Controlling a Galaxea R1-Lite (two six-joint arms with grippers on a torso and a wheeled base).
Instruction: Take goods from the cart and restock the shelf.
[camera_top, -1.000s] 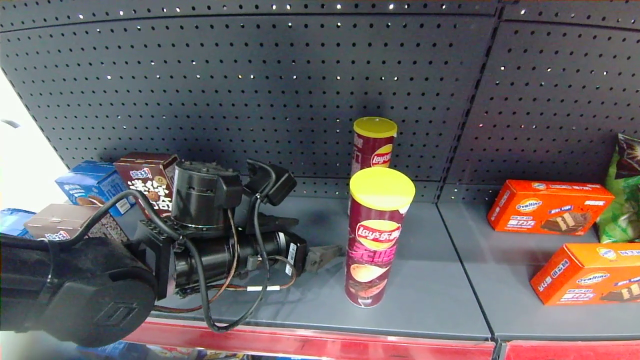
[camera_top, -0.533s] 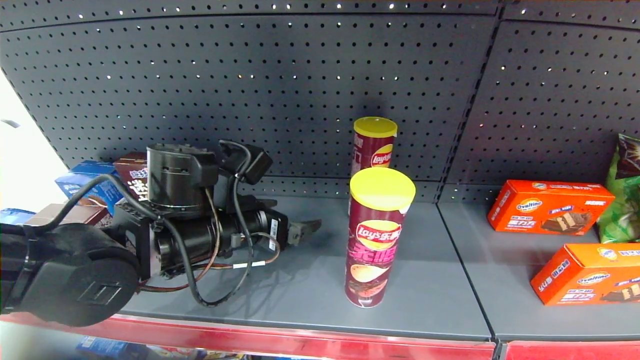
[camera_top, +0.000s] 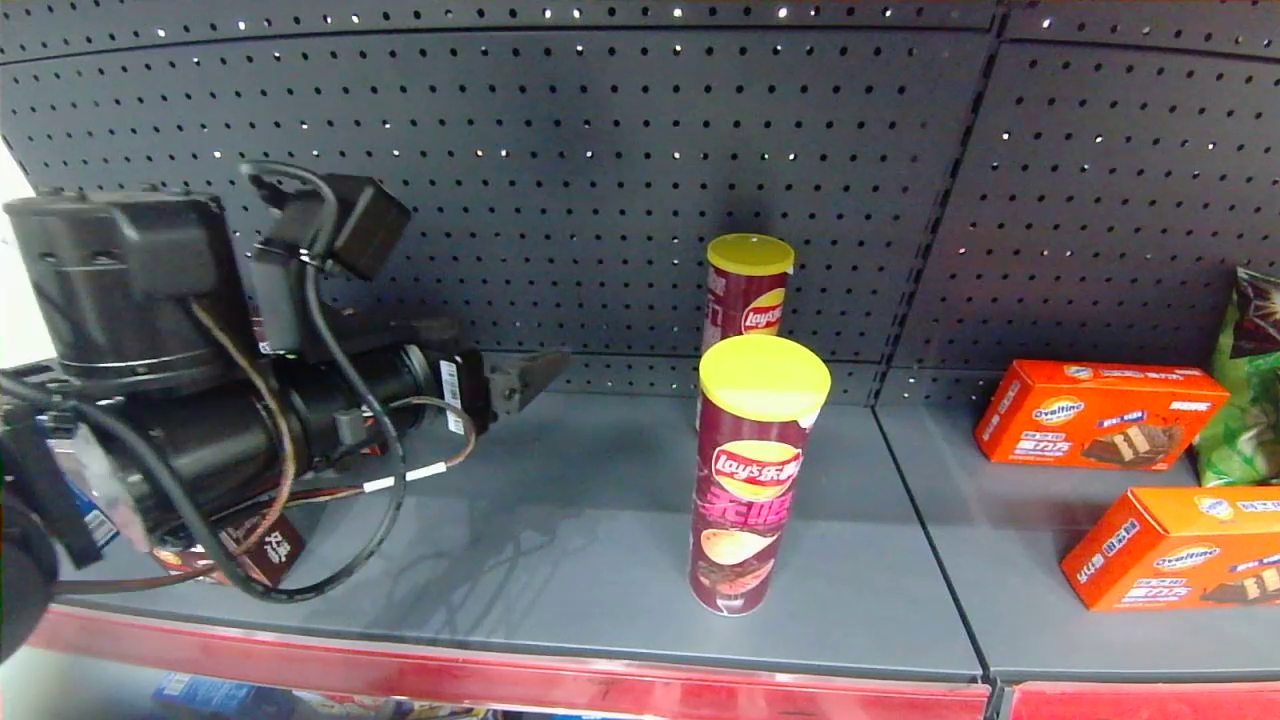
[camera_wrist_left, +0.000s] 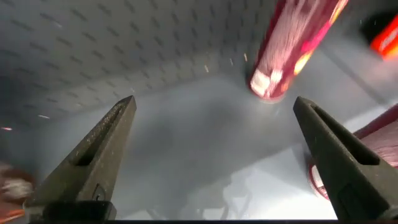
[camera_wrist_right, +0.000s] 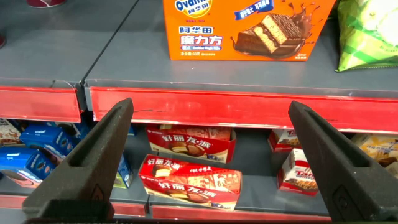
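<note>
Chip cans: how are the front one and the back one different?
The front can stands out on the shelf, the back can by the pegboard. The front can shows whole; the back can's bottom hides behind it. Both are upright, maroon and yellow-topped.

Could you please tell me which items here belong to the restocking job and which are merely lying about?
Job: front crisp can, rear crisp can, shelf, open left end effector.
Lying about: far orange box, near orange box, green bag.
</note>
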